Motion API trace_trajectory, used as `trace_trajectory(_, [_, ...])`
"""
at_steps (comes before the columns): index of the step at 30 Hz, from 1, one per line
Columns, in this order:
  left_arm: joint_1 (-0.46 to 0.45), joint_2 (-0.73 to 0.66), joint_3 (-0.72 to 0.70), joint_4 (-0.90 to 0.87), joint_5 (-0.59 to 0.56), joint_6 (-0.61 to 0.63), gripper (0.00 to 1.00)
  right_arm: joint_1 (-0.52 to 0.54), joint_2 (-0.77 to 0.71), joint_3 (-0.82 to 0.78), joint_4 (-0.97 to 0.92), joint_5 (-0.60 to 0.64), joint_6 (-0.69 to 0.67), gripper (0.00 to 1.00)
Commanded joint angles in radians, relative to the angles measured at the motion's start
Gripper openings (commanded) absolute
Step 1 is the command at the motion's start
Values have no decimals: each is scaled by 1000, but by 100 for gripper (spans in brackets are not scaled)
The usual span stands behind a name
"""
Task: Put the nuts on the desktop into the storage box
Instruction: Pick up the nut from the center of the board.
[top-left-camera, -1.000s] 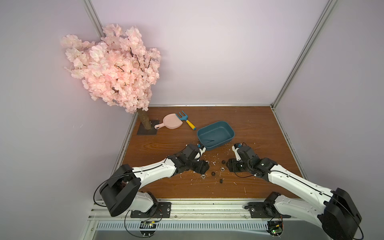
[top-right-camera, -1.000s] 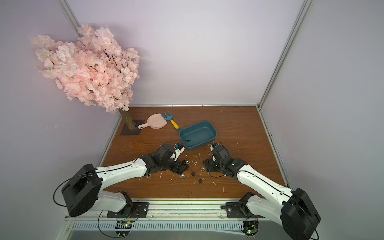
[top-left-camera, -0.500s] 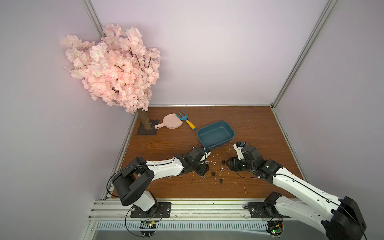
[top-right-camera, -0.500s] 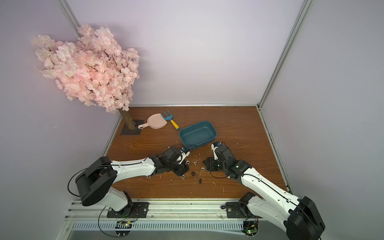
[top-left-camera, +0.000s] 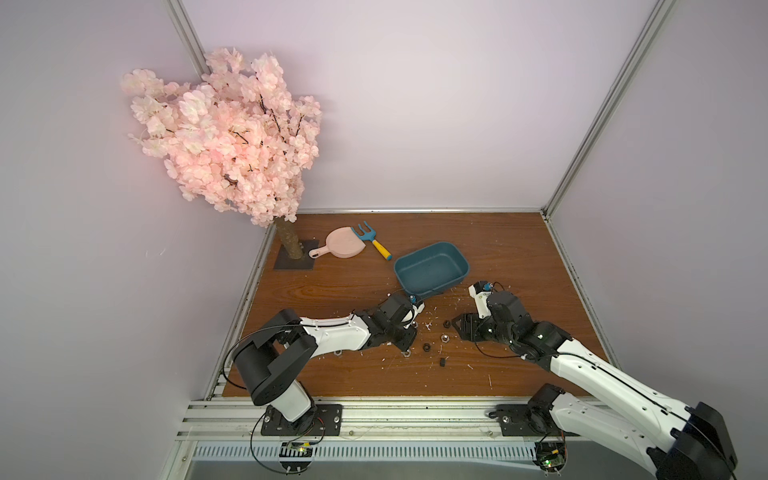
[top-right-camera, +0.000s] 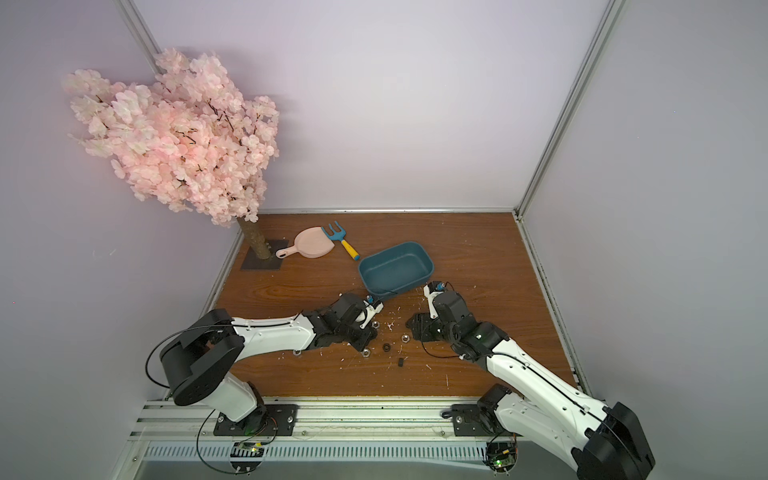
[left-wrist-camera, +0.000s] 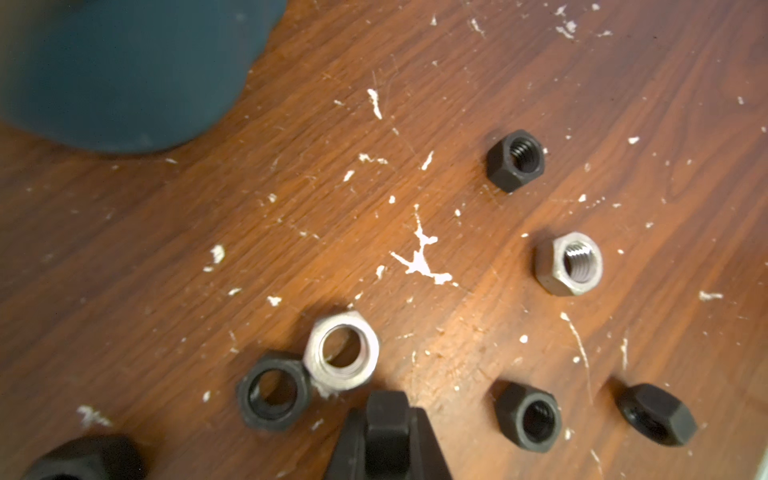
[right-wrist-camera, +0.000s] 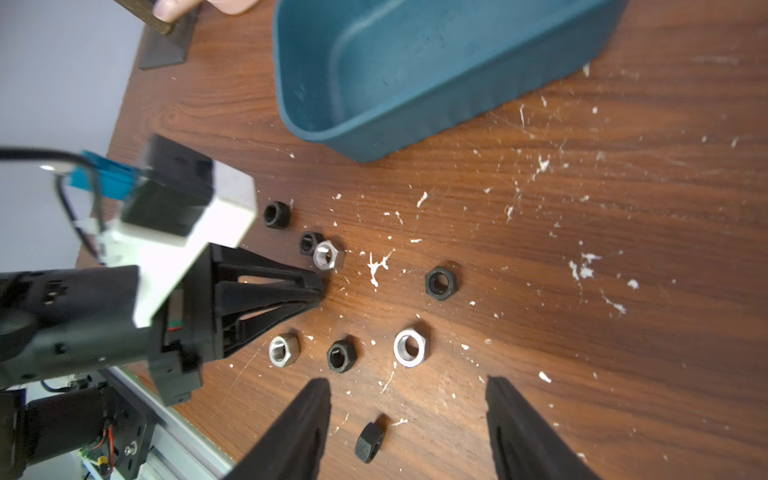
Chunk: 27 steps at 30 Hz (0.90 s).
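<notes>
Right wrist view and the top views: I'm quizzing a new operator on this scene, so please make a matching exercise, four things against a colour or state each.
Things:
1. storage box
2. left gripper
3. right gripper
4. dustpan

Colour or state:
a. open
b. pink
c. shut
d. teal-blue

Pairs: 1-d; 2-c; 3-a; 4-b

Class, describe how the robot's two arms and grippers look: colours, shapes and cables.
The left arm and right arm have white shells, black joints and thin black cables. The left gripper and right gripper have black tapering fingers; the left's show triangular cut-outs. A white bracket with a blue plug sits behind the left gripper.
</notes>
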Motion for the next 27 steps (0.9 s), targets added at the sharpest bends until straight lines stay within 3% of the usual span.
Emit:
trace_trajectory(1, [-10,-47,30,-12,43,-29,11,-3,-53,-5,90,0,-67,67])
trace_trajectory(6, [17,-119,88,-111,130,-136,8,22,-101,11,116,-104,-272,67])
trace_trajectory(11, [143,-187,70,-73,384,-273,3,139,-133,15,165,-84,-457,68])
trace_trajectory(17, [159,-207,92,-33,574,-314,4,261,-92,12,211,-9,-683,70])
trace_trajectory(20, [159,-188,85,15,692,-342,6,299,-73,-8,224,22,-824,81])
trace_trajectory(27, [156,-163,89,-1,778,-324,7,311,-34,-11,208,56,-950,82])
